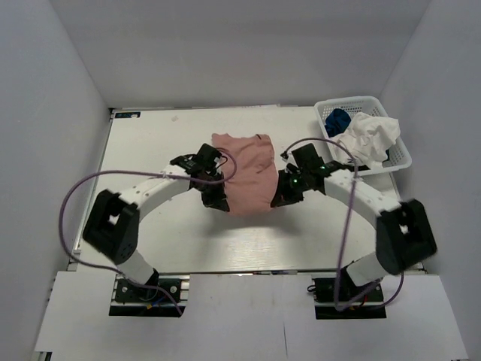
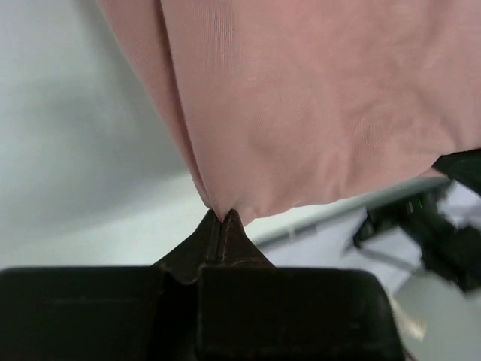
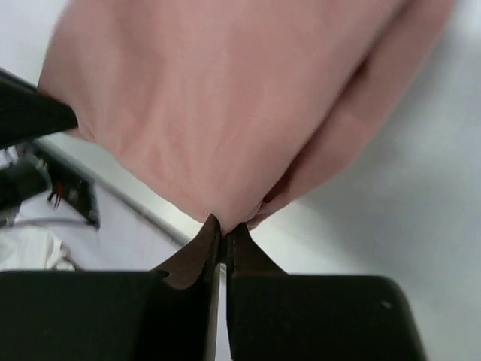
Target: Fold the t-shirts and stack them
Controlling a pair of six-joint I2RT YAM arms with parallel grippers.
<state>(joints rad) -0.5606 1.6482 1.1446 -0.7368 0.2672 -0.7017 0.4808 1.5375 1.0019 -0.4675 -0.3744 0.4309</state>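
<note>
1. left gripper [image 2: 223, 219]: jaws pinched together on the near-left corner of the dusty-pink t-shirt [image 1: 246, 171]; the cloth fans out from the tips and away from the wrist camera
2. right gripper [image 3: 223, 226]: same, jaws closed on the shirt's near-right corner, with a rolled fold of cloth bunched just right of the tips
3. top view: the grippers face each other across the shirt's near edge, one at each side; only pink cloth lies between them
4. each wrist view catches a dark piece of the other arm at the frame edge, beyond the cloth
5. the shirt lies mid-table [image 1: 150, 150], running from the grippers toward the far side, far edge roughly straight; the near edge is off the surface
6. purple cable [image 1: 71, 203] loops wide off the left arm and runs up to the shirt's left edge; a second one arcs over the right arm, clear of the cloth
7. white mesh basket [image 1: 400, 159]: far-right corner, well apart from both grippers, just beyond the right forearm
8. in the basket: royal-blue t-shirt [image 1: 338, 120] at the far-left end, white t-shirt [image 1: 370, 135] heaped beside it and spilling over the near-left rim
</note>
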